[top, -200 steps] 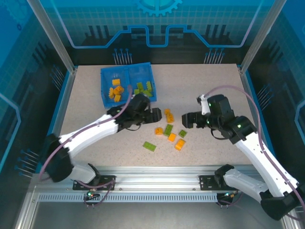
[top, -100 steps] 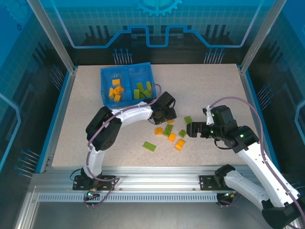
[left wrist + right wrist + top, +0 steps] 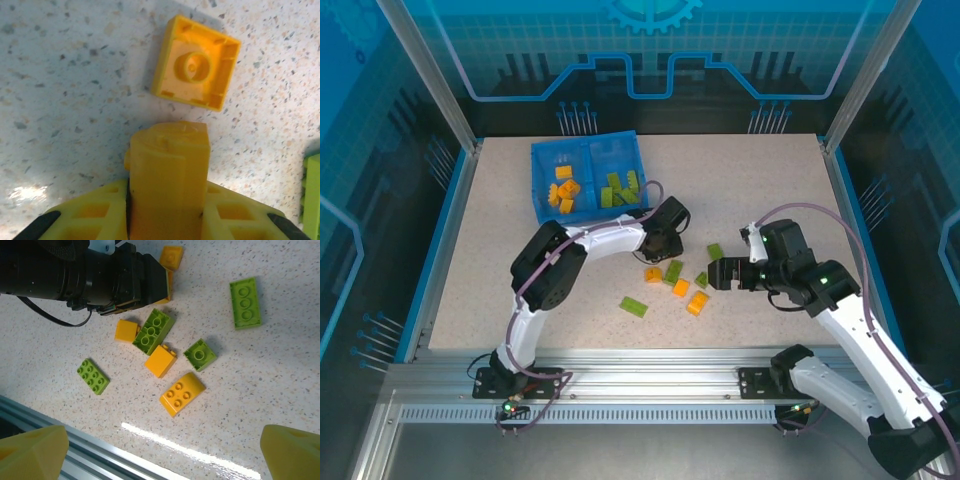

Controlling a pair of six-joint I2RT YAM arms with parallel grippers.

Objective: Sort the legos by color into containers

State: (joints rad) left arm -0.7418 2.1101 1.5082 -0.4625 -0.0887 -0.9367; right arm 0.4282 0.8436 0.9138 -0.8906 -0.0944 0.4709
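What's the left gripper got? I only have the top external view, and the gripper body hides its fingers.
Observer: In the left wrist view the left gripper is closed on an orange brick, pinched between both fingers.
Operator: Anything right ahead of it?
Observer: A square orange brick lies hollow side up on the table, just beyond the held one and not touching it.
Operator: Right gripper carrying anything?
Observer: No. In the right wrist view the right gripper is wide open with nothing between its fingers. A rounded orange brick lies just ahead of it, studs up.
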